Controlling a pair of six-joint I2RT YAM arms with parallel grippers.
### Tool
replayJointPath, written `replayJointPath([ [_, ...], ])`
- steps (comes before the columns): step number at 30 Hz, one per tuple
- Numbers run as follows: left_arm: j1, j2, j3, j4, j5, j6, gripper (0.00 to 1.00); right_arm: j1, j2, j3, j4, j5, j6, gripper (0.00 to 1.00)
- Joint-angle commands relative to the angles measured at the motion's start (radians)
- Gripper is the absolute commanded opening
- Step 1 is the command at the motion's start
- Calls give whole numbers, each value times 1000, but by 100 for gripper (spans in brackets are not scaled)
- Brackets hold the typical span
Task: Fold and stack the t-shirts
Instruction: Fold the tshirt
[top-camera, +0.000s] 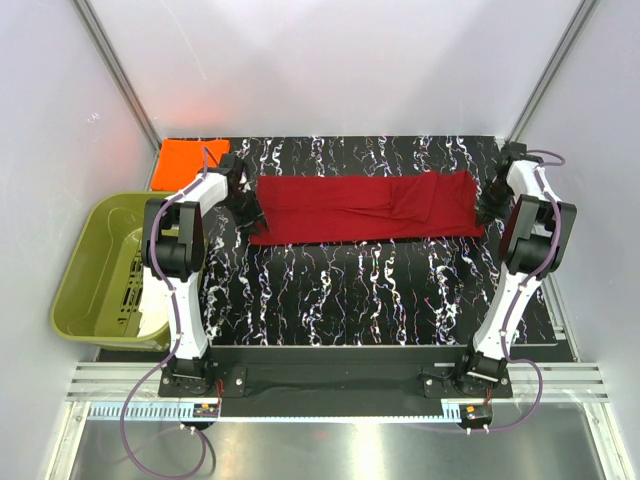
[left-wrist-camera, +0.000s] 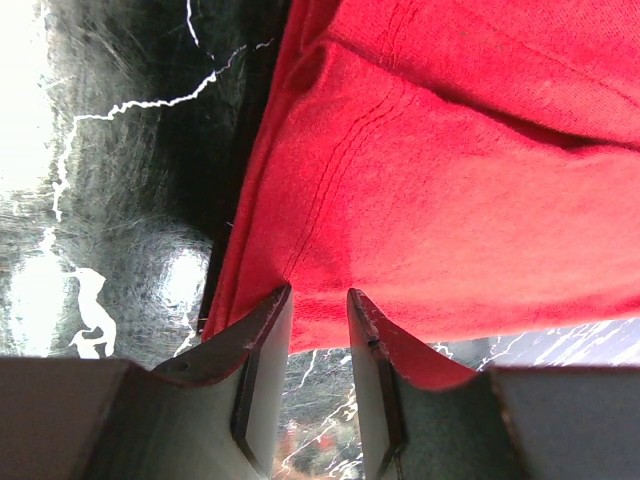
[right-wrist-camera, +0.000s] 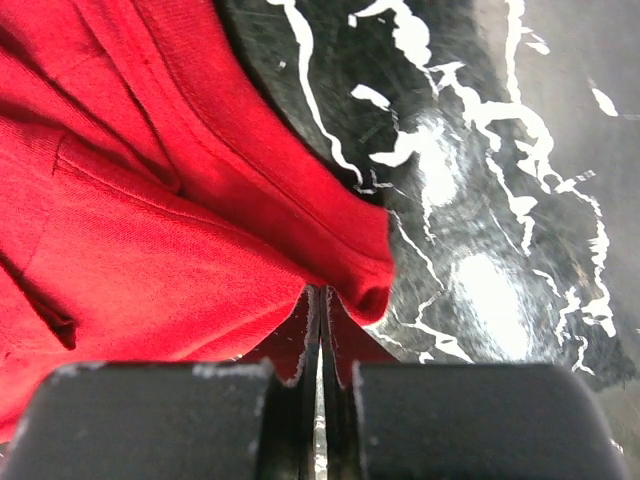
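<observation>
The dark red t-shirt (top-camera: 365, 205) lies folded into a long strip across the far half of the table. My left gripper (top-camera: 247, 208) is at its left end. In the left wrist view the jaws (left-wrist-camera: 318, 292) stand a little apart, with the shirt's edge (left-wrist-camera: 440, 180) at the fingertips and table showing in the gap. My right gripper (top-camera: 487, 212) is at the shirt's right end. In the right wrist view it (right-wrist-camera: 322, 290) is shut, with the shirt's corner (right-wrist-camera: 200, 240) pinched at the tips. The orange t-shirt (top-camera: 190, 158) lies folded at the back left corner.
An olive-green plastic tub (top-camera: 100, 265) stands off the table's left side, beside the left arm. The black marbled tabletop (top-camera: 360, 290) lies in front of the red shirt. White walls and metal rails enclose the back and sides.
</observation>
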Motion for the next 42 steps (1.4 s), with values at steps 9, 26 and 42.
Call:
replayJointPath([
  [9,17,10,-28,-28,-48,12,35,-12,-43,-65,-12,47,41,0],
  [26,-28,-202,-11,-54,-132,41,53,-20,-40,160,-135,49,176,59],
  [42,-164,-281,-37,12,5,49,53,82,170,300,393,-485,358,47],
])
